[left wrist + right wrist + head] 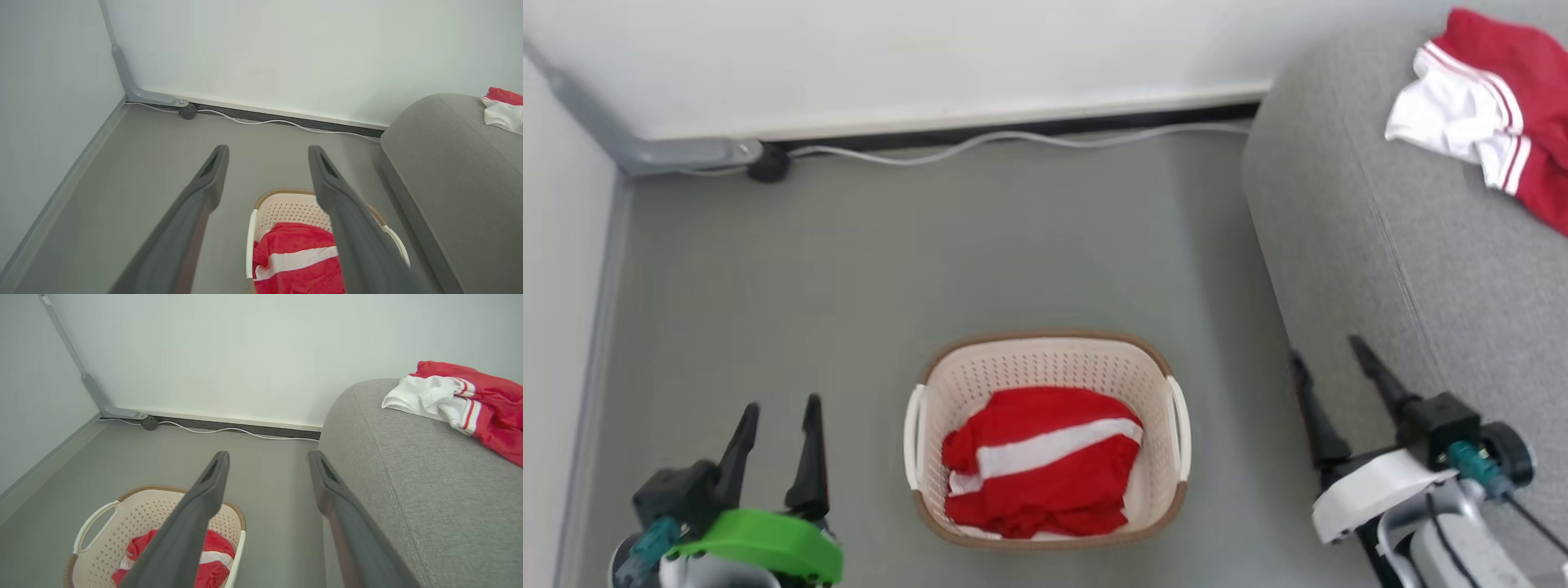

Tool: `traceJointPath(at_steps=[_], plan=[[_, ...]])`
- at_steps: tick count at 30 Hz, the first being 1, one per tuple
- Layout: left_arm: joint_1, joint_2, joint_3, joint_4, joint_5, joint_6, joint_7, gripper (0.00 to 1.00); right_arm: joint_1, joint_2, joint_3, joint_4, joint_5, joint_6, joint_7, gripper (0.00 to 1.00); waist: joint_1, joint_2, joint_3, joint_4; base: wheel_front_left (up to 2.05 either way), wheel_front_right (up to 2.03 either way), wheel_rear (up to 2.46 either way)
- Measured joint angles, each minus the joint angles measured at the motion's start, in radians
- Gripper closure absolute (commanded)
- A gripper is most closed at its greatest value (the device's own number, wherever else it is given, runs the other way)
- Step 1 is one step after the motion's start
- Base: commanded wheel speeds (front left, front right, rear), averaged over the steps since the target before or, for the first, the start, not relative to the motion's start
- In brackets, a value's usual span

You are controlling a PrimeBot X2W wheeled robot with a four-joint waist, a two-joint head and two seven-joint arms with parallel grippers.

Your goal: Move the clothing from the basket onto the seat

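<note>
Pickup, remaining garment [1045, 457] in basket [1045, 359].
With left gripper [781, 402] & right gripper [1325, 346] spread, empty: lower one onto garment ctr, pinch thick fold.

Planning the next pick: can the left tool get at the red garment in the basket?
Probably yes. The left tool stands open beside the basket; the red garment lies uncovered inside, nothing between them.

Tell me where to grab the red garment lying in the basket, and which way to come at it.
Pinch a raised fold of the red garment beside its white stripe, coming straight down through the open top of the basket. The garment lies crumpled low inside, with perforated walls on every side, so only its top is free and its bunched folds give the fingers something to close on.
</note>
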Motion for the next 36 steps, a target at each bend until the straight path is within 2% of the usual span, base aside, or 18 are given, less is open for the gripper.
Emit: traceJointPath(at_steps=[6, 17, 28, 36], plan=[[0.034, 0.005, 0.028, -0.005, -0.002, 0.005, -0.004, 0.00, 0.040, 0.014, 0.032, -0.021, -0.021, -0.004, 0.000, 0.00, 0.0000, 0.0000, -0.070, 0.031, 0.00, 0.00, 0.00], [0.085, 0.006, 0.052, -0.025, -0.010, 0.005, -0.010, 0.00, 0.093, 0.011, -0.015, -0.078, -0.028, -0.031, 0.000, 0.00, 0.0000, 0.0000, -0.165, 0.033, 0.00, 0.00, 0.00], [0.096, 0.021, 0.046, -0.056, -0.010, -0.007, -0.013, 0.00, 0.115, 0.010, -0.043, -0.126, -0.030, -0.041, 0.000, 0.00, 0.0000, 0.0000, -0.177, -0.008, 0.00, 0.00, 0.00], [0.097, 0.024, 0.018, -0.099, -0.007, -0.019, -0.013, 0.00, 0.126, -0.002, -0.067, -0.196, -0.040, -0.048, 0.000, 0.00, 0.0000, 0.0000, -0.139, -0.028, 0.00, 0.00, 0.00]])
